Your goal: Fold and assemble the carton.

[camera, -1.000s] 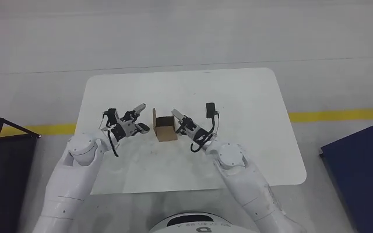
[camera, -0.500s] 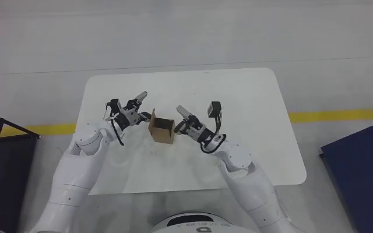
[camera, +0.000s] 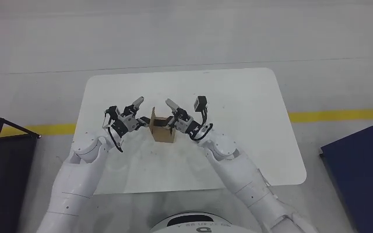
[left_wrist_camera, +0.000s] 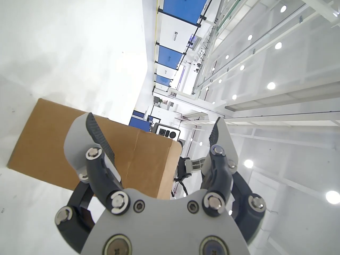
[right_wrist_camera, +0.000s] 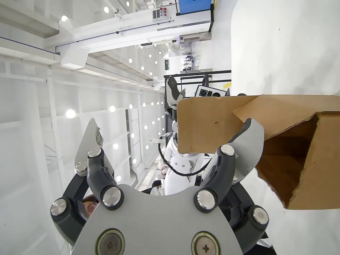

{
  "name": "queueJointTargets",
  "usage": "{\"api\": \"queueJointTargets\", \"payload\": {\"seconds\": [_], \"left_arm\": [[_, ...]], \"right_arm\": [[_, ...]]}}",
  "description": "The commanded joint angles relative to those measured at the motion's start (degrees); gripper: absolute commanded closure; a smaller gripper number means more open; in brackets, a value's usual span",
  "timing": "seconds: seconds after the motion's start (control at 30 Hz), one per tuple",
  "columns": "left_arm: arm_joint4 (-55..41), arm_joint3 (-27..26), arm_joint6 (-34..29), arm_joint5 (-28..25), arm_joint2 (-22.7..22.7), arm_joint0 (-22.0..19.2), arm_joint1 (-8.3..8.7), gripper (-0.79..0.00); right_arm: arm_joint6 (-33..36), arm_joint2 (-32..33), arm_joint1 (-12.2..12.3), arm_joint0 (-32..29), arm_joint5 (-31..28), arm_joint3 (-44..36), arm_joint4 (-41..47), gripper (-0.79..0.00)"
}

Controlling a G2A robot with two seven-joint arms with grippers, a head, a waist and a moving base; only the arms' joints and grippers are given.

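A small brown carton stands open-topped in the middle of the white table, one flap raised on its left side. My left gripper is open just left of it. In the left wrist view the carton's outer wall lies behind one finger of that gripper. My right gripper is open at the carton's right rim. In the right wrist view a flap stands between the fingers of this gripper, beside the carton's dark inside.
The table's rounded front edge lies close to my arms. A yellow floor line runs past the table's right side, with a dark blue object beyond it.
The right gripper has moved left onto the carton's rim and flap. The left gripper has shifted slightly back from the carton, which turned a little.
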Motion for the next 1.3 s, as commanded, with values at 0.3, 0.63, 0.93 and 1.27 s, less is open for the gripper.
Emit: {"api": "queueJointTargets", "payload": {"seconds": [0.3,0.63,0.93,1.27], "left_arm": [[-0.57,0.39,-0.42,0.02,-0.14,-0.43,-0.14,-0.785],[-6.4,1.32,-3.24,-0.54,0.47,-2.13,-0.74,-0.785],[-2.72,8.6,-2.2,5.11,7.05,-9.77,-1.84,-0.785],[-0.98,11.55,-2.69,5.25,9.54,-13.4,-2.49,-0.785]], "right_arm": [[0.99,-1.94,-0.11,2.57,6.42,3.51,-2.0,-0.785],[-0.07,-1.72,-0.15,2.01,4.54,2.65,-0.5,-0.785],[-0.7,-0.56,0.44,-0.91,3.16,-1.35,-1.08,-0.785],[-1.44,6.88,3.23,-12.85,5.95,-19.41,-5.35,-0.785]]}}
